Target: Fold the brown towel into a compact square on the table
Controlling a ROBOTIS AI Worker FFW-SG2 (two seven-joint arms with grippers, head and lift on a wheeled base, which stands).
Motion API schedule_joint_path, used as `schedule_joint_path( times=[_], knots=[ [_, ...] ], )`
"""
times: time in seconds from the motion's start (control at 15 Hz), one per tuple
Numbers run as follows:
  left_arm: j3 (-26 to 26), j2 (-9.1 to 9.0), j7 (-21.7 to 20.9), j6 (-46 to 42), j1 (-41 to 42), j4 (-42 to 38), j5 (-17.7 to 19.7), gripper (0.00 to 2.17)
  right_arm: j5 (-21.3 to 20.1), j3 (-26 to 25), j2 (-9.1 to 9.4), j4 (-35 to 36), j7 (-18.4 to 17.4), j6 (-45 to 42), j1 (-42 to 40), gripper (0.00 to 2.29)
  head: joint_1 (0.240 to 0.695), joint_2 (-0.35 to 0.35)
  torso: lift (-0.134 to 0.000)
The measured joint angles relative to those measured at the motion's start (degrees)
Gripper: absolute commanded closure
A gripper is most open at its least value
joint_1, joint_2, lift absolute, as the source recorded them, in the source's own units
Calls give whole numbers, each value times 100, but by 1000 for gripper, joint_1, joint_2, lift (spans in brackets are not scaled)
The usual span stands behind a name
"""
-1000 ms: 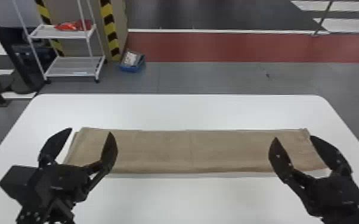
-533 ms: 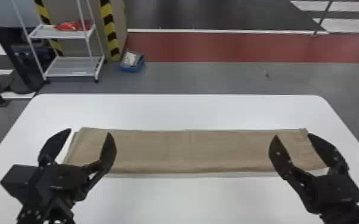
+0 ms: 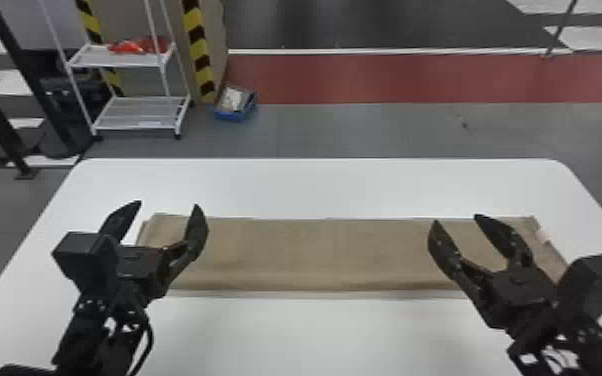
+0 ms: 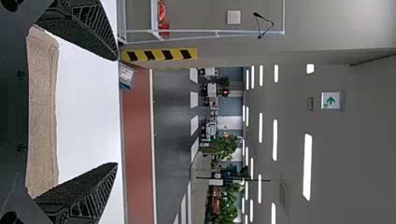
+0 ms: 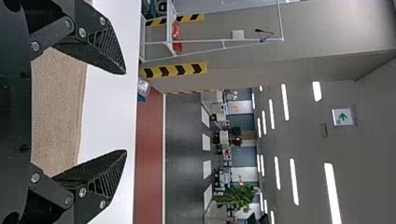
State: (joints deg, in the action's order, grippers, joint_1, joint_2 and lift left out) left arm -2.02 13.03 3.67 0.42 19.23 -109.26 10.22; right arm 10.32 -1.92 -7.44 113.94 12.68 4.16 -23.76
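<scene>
one brown towel [image 3: 315,255] below both grippers [image 3: 167,204]

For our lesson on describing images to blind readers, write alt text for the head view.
A brown cloth towel, folded into a long flat strip, lies across a white table. Above its two ends hover two black robot grippers, left and right, both open. Behind stands a white metal shelf rack.

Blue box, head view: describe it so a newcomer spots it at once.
Beyond the white table stands a white rack, toward the left. Just right of it, the blue box sits on the floor, with something pale inside. Its low blue sides set it apart from the tall white rack.
</scene>
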Motion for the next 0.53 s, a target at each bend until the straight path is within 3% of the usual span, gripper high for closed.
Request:
schedule_joint_path(
  times=[0.07,0.2,0.27,0.53],
  knots=[
    [0,7,2,34,-136,158,23,80,-17,62,-11,-179,81,125,184,920,695,53,-125],
    [5,40,6,57,-286,371,39,80,-55,190,-35,-513,251,361,530,1872,695,80,-125],
    [14,71,26,59,-327,458,39,80,-72,274,-43,-733,319,449,738,2132,695,91,-125],
    [119,148,55,213,-359,559,33,80,-297,784,-47,-1624,339,506,1476,2132,695,147,-125]
  ],
)
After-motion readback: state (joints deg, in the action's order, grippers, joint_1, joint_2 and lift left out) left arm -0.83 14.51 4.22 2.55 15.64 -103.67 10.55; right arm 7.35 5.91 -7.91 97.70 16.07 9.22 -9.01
